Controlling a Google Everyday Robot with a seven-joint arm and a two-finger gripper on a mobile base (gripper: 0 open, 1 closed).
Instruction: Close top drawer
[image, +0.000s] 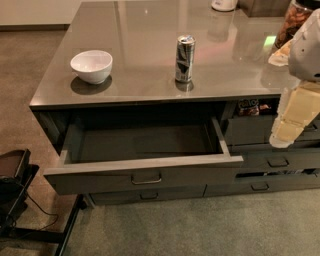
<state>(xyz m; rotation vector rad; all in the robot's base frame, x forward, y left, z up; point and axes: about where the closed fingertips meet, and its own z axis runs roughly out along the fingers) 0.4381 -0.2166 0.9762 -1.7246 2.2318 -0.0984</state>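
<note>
The top drawer (145, 176) is pulled far out of the grey counter and stands open. Its front is flat and dark grey, with a small bar pull (146, 178) at the centre. Its inside (145, 142) is bare grey with nothing in it. My gripper (283, 139) hangs at the right edge of the view, cream-coloured and pointing down. It is to the right of the drawer's right front corner and apart from it. It is in front of the neighbouring column of drawers and holds nothing that I can see.
A white bowl (91, 65) and a drink can (184, 58) stand on the glossy countertop (150, 30). A lower drawer (150, 194) sits shut beneath. The neighbouring drawers (272, 161) stand slightly open with snack packets (252, 106). A black stand (15, 190) is at the floor's left.
</note>
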